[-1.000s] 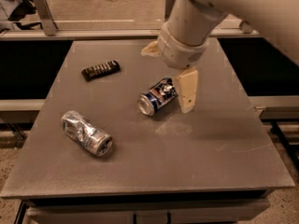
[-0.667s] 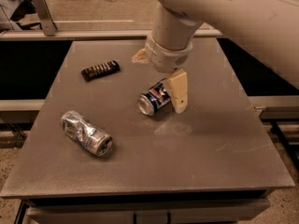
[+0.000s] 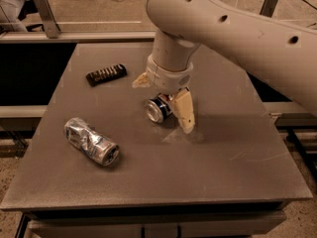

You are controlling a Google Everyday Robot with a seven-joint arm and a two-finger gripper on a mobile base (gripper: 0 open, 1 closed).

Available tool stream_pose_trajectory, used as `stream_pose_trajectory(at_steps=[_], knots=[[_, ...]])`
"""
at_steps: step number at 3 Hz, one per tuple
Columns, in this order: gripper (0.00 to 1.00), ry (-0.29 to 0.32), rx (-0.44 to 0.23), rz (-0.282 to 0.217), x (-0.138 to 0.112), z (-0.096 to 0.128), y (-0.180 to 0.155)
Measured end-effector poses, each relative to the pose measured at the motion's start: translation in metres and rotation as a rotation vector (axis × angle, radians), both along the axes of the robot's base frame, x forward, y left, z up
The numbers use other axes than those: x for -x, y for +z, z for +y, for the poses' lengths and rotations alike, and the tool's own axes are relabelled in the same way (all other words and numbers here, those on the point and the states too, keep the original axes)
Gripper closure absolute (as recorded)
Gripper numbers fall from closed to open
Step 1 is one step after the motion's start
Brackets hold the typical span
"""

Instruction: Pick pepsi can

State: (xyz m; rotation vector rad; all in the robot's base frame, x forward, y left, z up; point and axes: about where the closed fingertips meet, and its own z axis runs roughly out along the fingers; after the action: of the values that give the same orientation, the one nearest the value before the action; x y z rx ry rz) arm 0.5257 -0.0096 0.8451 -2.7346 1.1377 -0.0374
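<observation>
The pepsi can (image 3: 156, 109) lies on its side near the middle of the grey table (image 3: 237, 152), its silver end facing the front left. It is dark blue and mostly covered by my wrist. My gripper (image 3: 164, 99) hangs straight above it, open. One cream finger (image 3: 184, 111) reaches down to the table just right of the can. The other fingertip (image 3: 140, 81) sits behind and to the left of it. The can lies between the two fingers and is not clamped.
A dented silvery-blue can (image 3: 91, 142) lies on its side at the front left. A flat dark ribbed bar (image 3: 106, 75) lies at the back left. The big white arm (image 3: 237, 29) crosses the back right. Table edges drop off all around.
The gripper has moved left over the can, so its fingers now straddle it and hide more of it. The can and the other objects have not moved.
</observation>
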Motion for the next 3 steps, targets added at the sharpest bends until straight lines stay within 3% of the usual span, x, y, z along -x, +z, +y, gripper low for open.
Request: stream_pose_trajectory(at_steps=[1, 3], knots=[[0.0, 0.007, 0.022, -0.011, 0.0089, 0.0013, -0.0139], [0.41, 0.01, 0.023, -0.01, 0.0096, 0.0022, -0.0151]])
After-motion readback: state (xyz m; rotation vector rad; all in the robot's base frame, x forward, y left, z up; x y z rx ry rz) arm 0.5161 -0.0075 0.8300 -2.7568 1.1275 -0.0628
